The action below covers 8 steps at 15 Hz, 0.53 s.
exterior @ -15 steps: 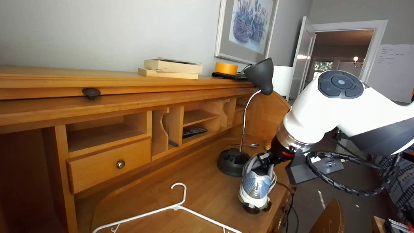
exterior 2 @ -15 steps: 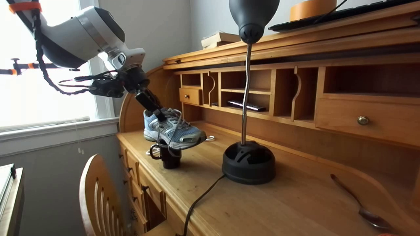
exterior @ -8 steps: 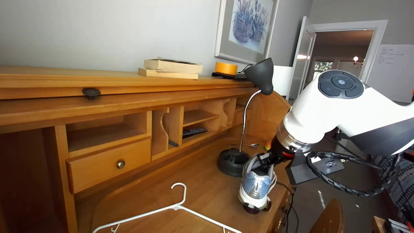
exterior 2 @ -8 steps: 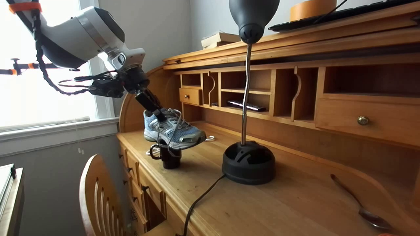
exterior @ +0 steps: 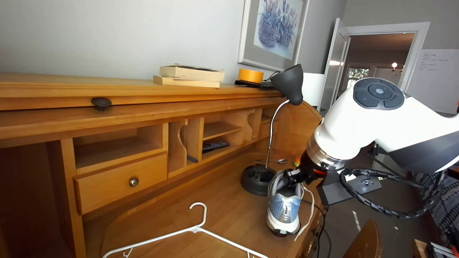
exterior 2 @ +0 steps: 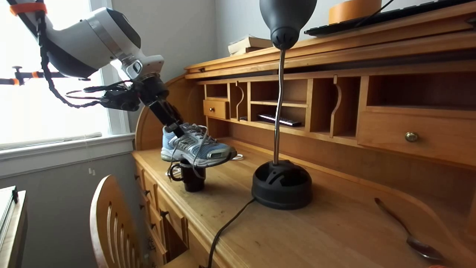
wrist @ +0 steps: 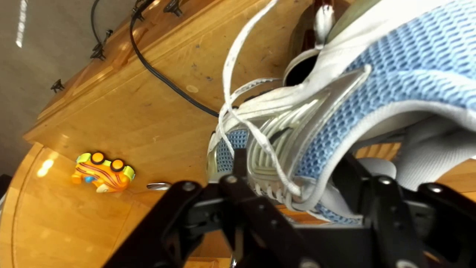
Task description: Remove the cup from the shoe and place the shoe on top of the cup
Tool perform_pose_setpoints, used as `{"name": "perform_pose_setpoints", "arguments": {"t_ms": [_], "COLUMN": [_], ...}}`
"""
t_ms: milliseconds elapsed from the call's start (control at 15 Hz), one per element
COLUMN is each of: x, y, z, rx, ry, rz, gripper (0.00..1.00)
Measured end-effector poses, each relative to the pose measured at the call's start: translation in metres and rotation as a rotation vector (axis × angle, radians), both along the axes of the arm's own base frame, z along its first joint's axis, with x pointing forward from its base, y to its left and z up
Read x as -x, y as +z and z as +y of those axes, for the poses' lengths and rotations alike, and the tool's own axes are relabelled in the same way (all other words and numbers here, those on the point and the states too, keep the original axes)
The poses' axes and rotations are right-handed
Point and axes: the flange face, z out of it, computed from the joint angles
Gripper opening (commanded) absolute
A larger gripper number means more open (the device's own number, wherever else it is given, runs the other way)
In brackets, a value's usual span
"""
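The light blue and white shoe (exterior 2: pixel 197 149) lies across the top of the dark cup (exterior 2: pixel 195 179), sole down, toe jutting past the rim. Standing upright on the desk, the cup has its handle (exterior 2: pixel 174 173) facing the desk's front edge; in an exterior view the shoe (exterior: pixel 284 211) hides most of it. My gripper (wrist: pixel 291 159) is open and straddles one side of the shoe's collar. One finger (wrist: pixel 240 163) is outside, by the laces, and the other finger (wrist: pixel 347 176) reaches into the shoe's opening. Space shows between the fingers and the shoe's wall.
The black lamp base (exterior 2: pixel 282 186) stands close by, its cord (exterior 2: pixel 230 223) running over the front edge. A white hanger (exterior: pixel 196 228) lies on the desk. A spoon (exterior 2: pixel 416 242) and an orange toy (wrist: pixel 104 173) lie farther along. A chair (exterior 2: pixel 111 223) stands in front.
The gripper's fingers have spread and let go of the shoe. The shoe has settled on the cup with its toe a little higher, and a lace has dropped loose. The cup has not moved.
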Motion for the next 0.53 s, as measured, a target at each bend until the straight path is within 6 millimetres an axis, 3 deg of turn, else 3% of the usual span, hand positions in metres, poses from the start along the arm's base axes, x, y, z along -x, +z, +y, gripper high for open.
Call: {"name": "perform_pose_setpoints", "arguments": {"t_ms": [133, 200, 267, 533], "x": [0.0, 0.0, 0.0, 0.0], "y": [0.0, 0.0, 0.0, 0.0005], "z": [0.0002, 0.0002, 0.0003, 0.0003], "rx": [0.0, 0.0, 0.0, 0.0], "ry": [0.001, 0.001, 0.001, 0.001], "rz": [0.0, 0.0, 0.0, -0.001], "gripper": [0.84, 0.94, 0.97, 1.0]}}
